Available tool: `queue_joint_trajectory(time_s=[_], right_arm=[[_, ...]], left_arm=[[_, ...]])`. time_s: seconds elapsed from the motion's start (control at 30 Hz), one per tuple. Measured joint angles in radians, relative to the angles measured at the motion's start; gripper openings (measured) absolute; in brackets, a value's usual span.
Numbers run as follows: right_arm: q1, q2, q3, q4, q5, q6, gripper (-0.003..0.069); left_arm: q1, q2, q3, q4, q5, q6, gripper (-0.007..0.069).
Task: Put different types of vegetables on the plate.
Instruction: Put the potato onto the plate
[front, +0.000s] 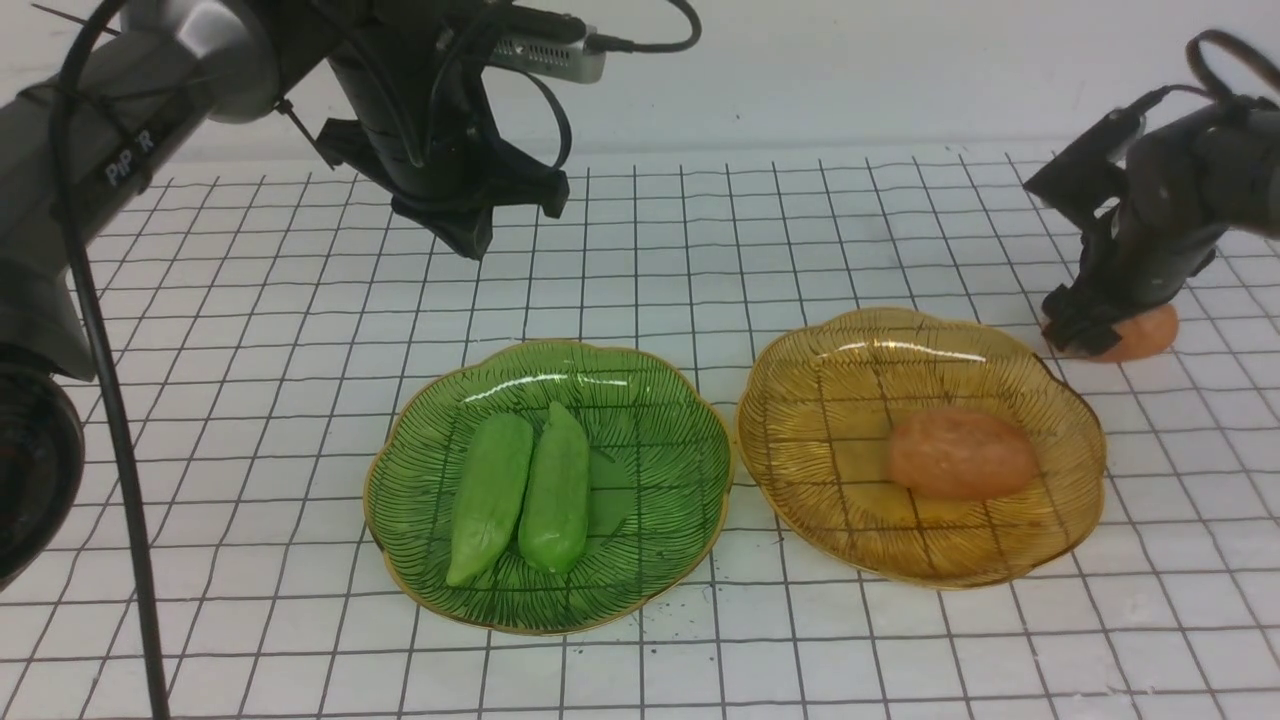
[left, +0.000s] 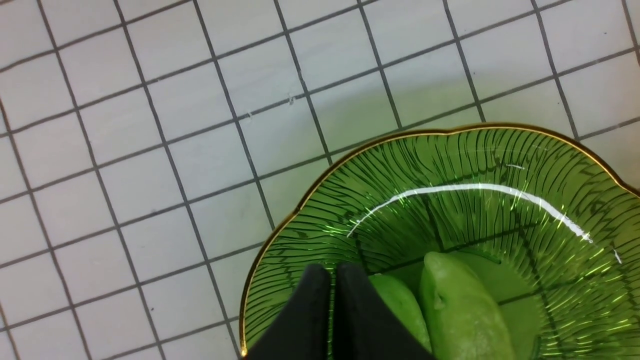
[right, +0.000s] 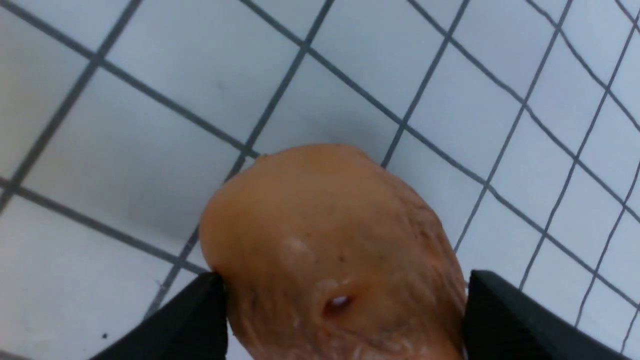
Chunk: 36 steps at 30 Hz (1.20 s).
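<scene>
Two light-green pods (front: 490, 497) (front: 556, 487) lie side by side in the green plate (front: 400, 480). One orange-brown potato (front: 962, 453) rests in the amber plate (front: 790, 380). A second potato (front: 1140, 335) sits on the table behind that plate's right side, and my right gripper (front: 1085, 335) is down on it. In the right wrist view both fingers press its sides, so the right gripper (right: 342, 300) is shut on the potato (right: 325, 225). My left gripper (front: 470, 235) hangs shut and empty above the table behind the green plate; its left wrist view shows the gripper (left: 332, 272) over the plate (left: 450, 165) and the pods (left: 465, 310).
The table is a white surface with a black grid. The two plates stand side by side near the front, almost touching. A white wall closes the back.
</scene>
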<state>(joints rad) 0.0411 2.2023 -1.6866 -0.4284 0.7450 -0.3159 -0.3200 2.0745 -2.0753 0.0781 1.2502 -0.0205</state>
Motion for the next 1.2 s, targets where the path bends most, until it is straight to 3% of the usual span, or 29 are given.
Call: queue_joint_trajectory(time_s=[0.33, 0.5, 0.67, 0.8, 0.93, 1.03, 1.2], right_arm=[[0.000, 0.004, -0.011, -0.018, 0.018, 0.057, 0.0523], [0.000, 0.002, -0.073, 0.002, 0.170, 0.094, 0.0523], [0.000, -0.043, -0.317, 0.197, 0.457, 0.181, 0.0523], [0.001, -0.073, -0.377, 0.458, 0.480, 0.282, 0.0523], [0.027, -0.069, -0.366, 0.663, 0.491, 0.239, 0.0523], [0.070, -0.064, -0.325, 0.703, 0.492, 0.207, 0.0523], [0.151, -0.062, -0.251, 0.668, 0.493, 0.193, 0.0523]], left_arm=[[0.000, 0.001, 0.000, 0.000, 0.000, 0.006, -0.0008], [0.000, 0.001, 0.000, 0.000, 0.000, 0.006, -0.0008], [0.000, 0.002, 0.000, 0.001, 0.000, 0.006, -0.0008], [0.000, 0.003, 0.000, 0.001, 0.000, 0.006, -0.0008], [-0.001, 0.003, 0.000, 0.001, 0.000, 0.006, -0.0008], [-0.001, 0.003, 0.000, 0.001, 0.000, 0.006, -0.0008], [-0.001, 0.003, 0.000, 0.001, 0.000, 0.006, -0.0008]])
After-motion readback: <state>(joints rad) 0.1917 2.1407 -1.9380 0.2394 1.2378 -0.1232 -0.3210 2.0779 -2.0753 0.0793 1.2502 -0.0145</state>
